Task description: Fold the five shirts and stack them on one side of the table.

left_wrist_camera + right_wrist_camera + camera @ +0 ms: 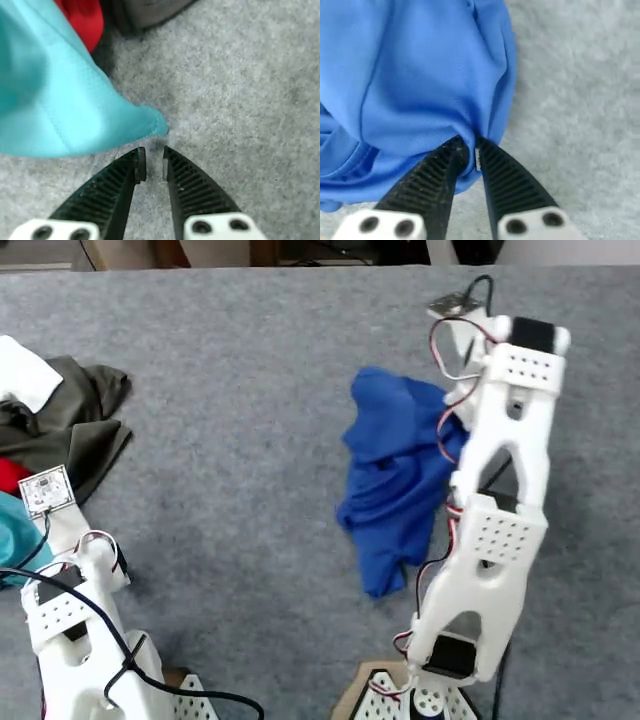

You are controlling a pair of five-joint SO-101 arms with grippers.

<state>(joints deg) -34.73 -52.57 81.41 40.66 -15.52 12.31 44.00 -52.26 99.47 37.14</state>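
Blue shirt [395,475] lies crumpled mid-table [230,390], not yet spread or folded. Right gripper [470,150] is clamped on bunched fold at its edge, probably to drag or lift cloth flat. Right arm stretches far forward, wrist bent down over shirt.

Left gripper [152,162] sits low over the carpet-like surface, fingers a narrow slit apart, nothing between, just short of teal shirt [60,100] corner (likely the next pick). Pile at left side: red shirt [82,20], dark grey shirt [70,430], white shirt [25,370].

The left arm [68,618] and right arm [505,440] are white, perforated, cable-strung, each with 2 black ribbed fingers [114,186].
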